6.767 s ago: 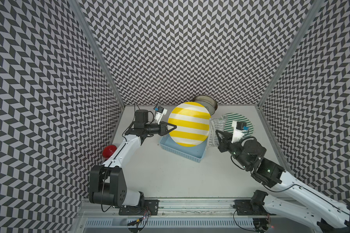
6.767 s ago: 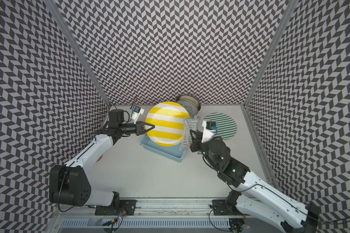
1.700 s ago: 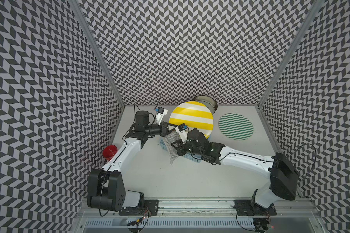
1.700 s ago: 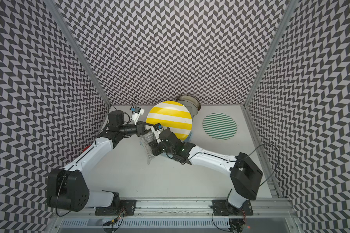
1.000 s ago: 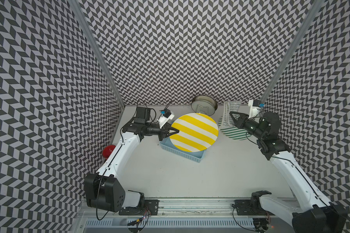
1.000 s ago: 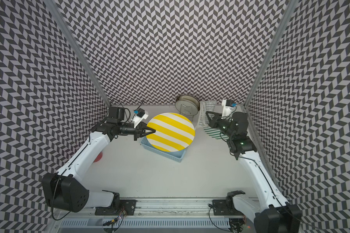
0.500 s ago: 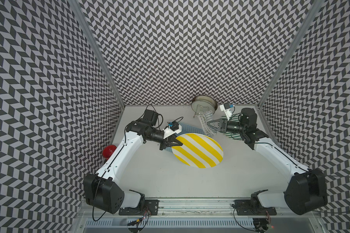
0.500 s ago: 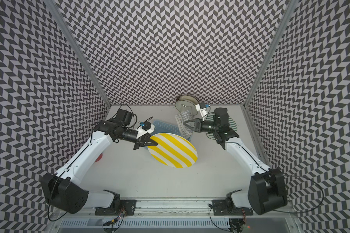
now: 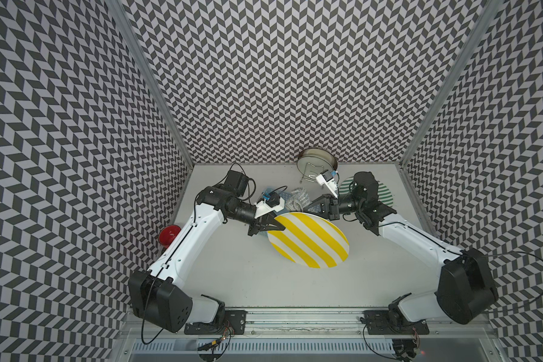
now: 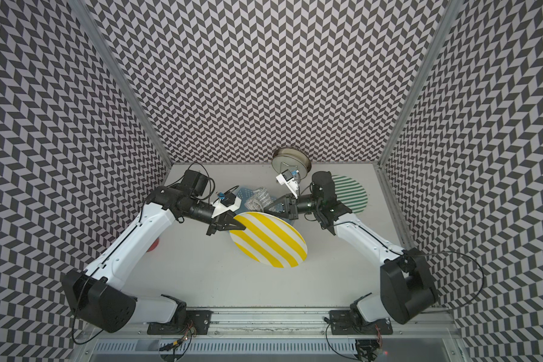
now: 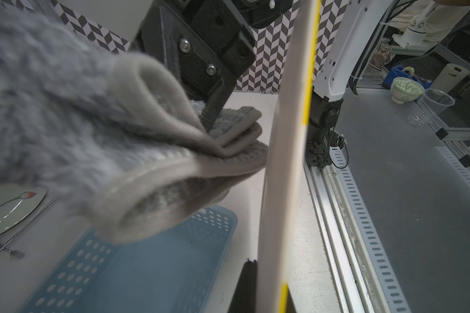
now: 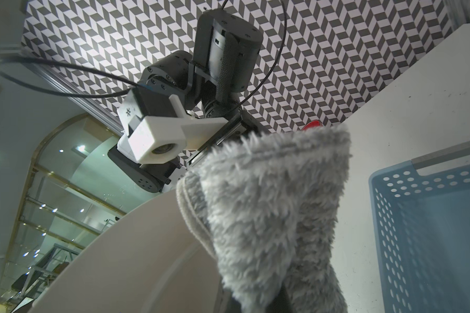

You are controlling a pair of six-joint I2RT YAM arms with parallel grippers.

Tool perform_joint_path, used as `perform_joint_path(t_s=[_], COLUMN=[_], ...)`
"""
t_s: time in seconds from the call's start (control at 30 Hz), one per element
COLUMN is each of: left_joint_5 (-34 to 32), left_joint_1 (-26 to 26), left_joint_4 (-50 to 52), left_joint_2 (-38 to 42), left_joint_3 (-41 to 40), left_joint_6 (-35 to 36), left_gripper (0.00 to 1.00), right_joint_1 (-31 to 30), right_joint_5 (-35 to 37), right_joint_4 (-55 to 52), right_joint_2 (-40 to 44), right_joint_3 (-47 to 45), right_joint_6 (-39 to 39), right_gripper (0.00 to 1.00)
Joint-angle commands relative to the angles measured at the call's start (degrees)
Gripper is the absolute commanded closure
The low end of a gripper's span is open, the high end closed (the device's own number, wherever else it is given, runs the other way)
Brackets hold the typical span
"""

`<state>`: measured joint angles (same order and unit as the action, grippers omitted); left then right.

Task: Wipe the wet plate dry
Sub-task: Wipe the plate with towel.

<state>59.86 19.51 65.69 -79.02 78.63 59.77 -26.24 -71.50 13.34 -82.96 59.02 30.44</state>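
Item: yellow-striped plate [image 9: 308, 239], held tilted above the table [image 9: 248, 275], striped face up. We clamp its rim in the left gripper [image 9: 276, 227], jaws tight on it. Our right gripper [image 9: 309, 207] is closed on the grey towel [image 9: 297, 200]. The towel touches the plate's far rim on the plain back. We judge that the wipe runs under the plate, away from the right arm.

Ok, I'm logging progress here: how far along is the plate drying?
Done: the plate is held up off the table, clamped at its rim by the left jaws, and the right jaws grip the towel. In hand: the towel touches the plate's pale back near the far rim. Left: wiping the rest. Whether the striped face is dry cannot be seen.
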Motion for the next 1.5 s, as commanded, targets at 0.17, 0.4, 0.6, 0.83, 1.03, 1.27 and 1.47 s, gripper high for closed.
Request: perform_joint_path(t_s=[0.17,0.4,0.6,0.83,1.03,1.27,1.47], left_joint_5=[4.88,4.57,3.97,2.05,1.49,1.49,1.50], left_joint_1=[1.23,1.50,1.58,1.41,0.60,-1.93,-5.90], left_joint_4=[1.19,1.46,1.38,-1.51,-3.21,-4.84,-5.16], left_joint_2=[0.76,-0.14,-0.60,-0.52,-0.06,1.02,1.18], left_joint_3=[2.88,3.15,3.15,3.18,3.19,3.69,4.22], left_joint_6=[0.40,0.11,-0.49,-4.07,-5.76,-7.56,-7.83], left_gripper=[1.00,1.00,1.00,1.00,1.00,1.00,1.00], right_joint_1=[-3.57,-5.07,-5.41,-5.38,-4.93,-3.40,-1.69], right_joint_5=[-3.65,-4.88,-5.47,-6.08,-5.63,-4.55,-3.82], right_joint_4=[-0.83,-2.33,-2.44,-2.26,-1.91,-2.03,-0.28], right_joint_2=[-1.47,-2.16,-0.92,2.01,4.71,5.84,7.66], right_joint_3=[2.21,3.60,3.56,3.05,2.37,1.85,0.75], right_joint_6=[-5.89,-7.97,-9.12,-10.12,-10.38,-9.87,-8.33], right_gripper=[1.00,1.00,1.00,1.00,1.00,1.00,1.00])
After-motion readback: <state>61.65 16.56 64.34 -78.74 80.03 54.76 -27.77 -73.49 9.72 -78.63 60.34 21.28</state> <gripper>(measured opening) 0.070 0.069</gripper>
